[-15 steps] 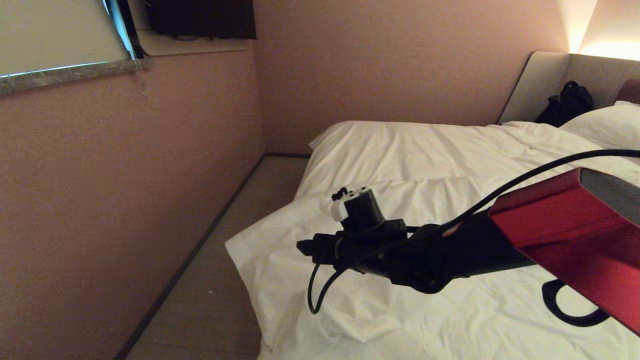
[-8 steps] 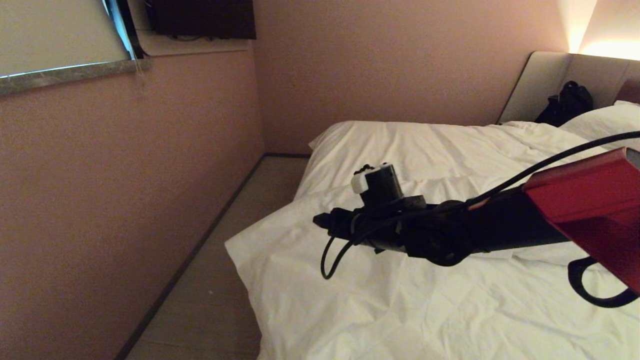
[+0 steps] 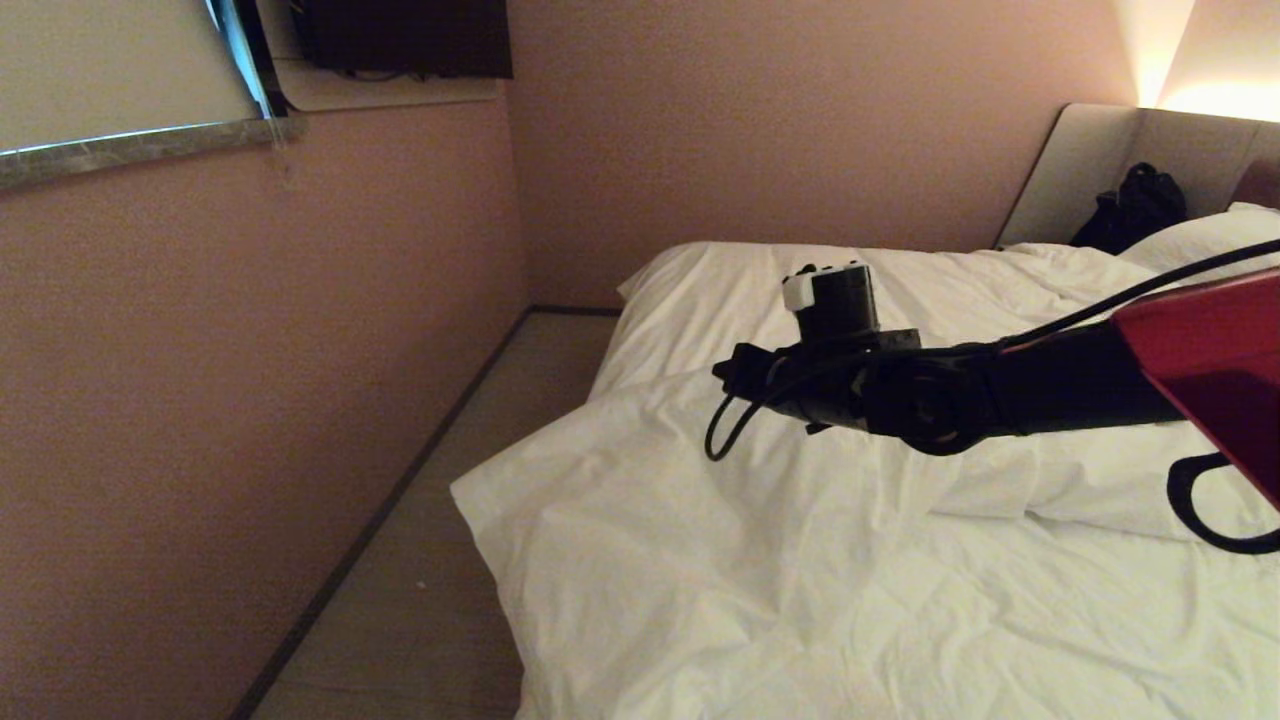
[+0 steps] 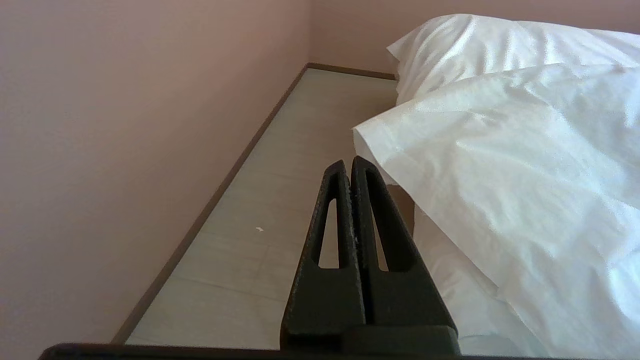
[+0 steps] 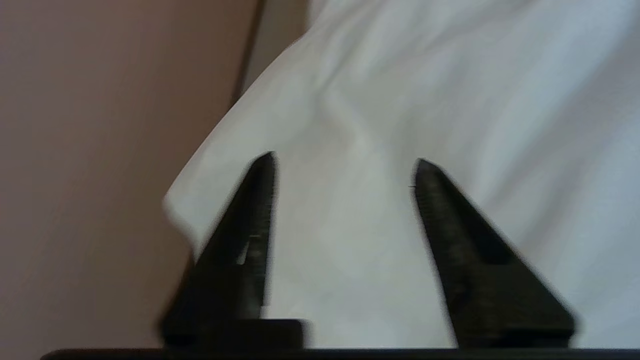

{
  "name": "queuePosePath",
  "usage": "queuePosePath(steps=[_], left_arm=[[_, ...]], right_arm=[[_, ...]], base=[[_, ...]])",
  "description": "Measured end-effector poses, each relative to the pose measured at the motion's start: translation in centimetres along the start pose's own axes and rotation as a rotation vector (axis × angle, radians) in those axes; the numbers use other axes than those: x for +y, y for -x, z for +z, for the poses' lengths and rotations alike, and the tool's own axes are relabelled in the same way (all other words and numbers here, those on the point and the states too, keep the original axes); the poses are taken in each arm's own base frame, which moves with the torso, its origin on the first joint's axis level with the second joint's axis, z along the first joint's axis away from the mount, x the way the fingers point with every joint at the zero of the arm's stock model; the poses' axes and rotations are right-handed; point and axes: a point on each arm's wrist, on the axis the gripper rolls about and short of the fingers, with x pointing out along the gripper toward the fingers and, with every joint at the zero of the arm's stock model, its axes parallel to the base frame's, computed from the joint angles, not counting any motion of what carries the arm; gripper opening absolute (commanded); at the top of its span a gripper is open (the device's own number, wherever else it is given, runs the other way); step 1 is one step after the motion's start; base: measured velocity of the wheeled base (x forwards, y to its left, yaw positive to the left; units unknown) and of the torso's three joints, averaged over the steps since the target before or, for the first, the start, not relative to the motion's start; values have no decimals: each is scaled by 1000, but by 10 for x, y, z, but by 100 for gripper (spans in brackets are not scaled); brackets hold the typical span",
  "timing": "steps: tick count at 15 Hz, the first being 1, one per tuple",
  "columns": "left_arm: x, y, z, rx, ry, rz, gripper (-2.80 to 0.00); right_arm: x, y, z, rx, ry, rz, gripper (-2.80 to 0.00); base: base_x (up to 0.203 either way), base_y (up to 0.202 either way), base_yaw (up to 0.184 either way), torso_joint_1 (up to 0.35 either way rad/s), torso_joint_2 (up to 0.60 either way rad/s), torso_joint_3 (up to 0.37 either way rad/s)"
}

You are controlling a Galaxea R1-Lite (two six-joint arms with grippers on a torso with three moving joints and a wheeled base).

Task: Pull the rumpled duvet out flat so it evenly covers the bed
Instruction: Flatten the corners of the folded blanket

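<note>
The rumpled white duvet lies creased over the bed, one corner hanging off the near left side. My right arm reaches in from the right above the duvet, ending in the right gripper. In the right wrist view this gripper is open, its fingers spread over the duvet with nothing between them. My left gripper is shut and empty, low beside the bed over the floor, just short of the duvet's hanging corner. It is out of the head view.
A pink wall runs along the left, leaving a narrow strip of floor beside the bed. At the far right stand the padded headboard, a pillow and a black bag. A window sill juts out at upper left.
My right arm has swung away from the bed's near part, up and to the right across the duvet. The duvet itself lies as before.
</note>
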Motion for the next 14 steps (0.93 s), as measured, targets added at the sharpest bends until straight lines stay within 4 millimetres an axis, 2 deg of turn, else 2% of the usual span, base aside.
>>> queuePosePath(steps=[5,11,14], left_arm=[[0,0,0,0,0,0,-280],[0,0,0,0,0,0,-280],[0,0,0,0,0,0,-280]], right_arm=[[-29,-9,26,-78,2,-78,-280],[-86,-37,57,-221,40,-249,-280],[-116,-45,73,-265,34,-316,-280]], base=[[0,0,0,0,0,0],[0,0,0,0,0,0],[0,0,0,0,0,0]])
